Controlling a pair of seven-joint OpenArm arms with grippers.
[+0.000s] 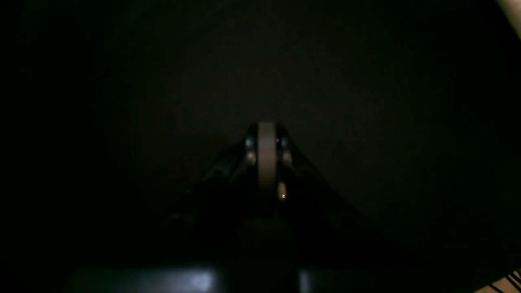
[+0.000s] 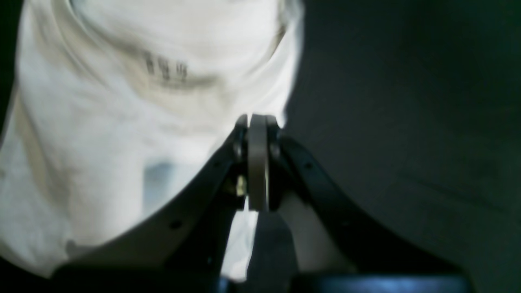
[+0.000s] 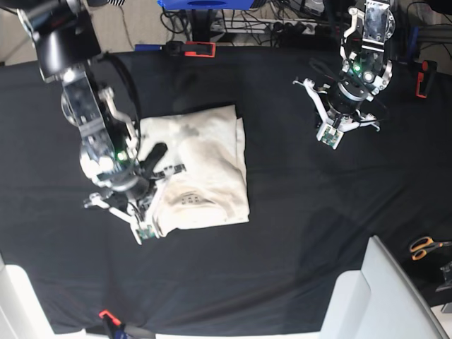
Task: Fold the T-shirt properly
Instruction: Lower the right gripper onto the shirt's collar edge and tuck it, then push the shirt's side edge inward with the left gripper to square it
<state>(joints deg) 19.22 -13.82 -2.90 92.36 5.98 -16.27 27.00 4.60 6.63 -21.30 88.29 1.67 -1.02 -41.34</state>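
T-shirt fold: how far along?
Mostly done, it seems: the T-shirt lies as a compact, roughly rectangular bundle on the black cloth. In hand: the right gripper, shut, sits at the bundle's edge near the collar; whether it pinches fabric is unclear. The left gripper is shut and well clear. Left: any final fold or tidy, then release.

A black tablecloth covers the table; cables tangle behind it.
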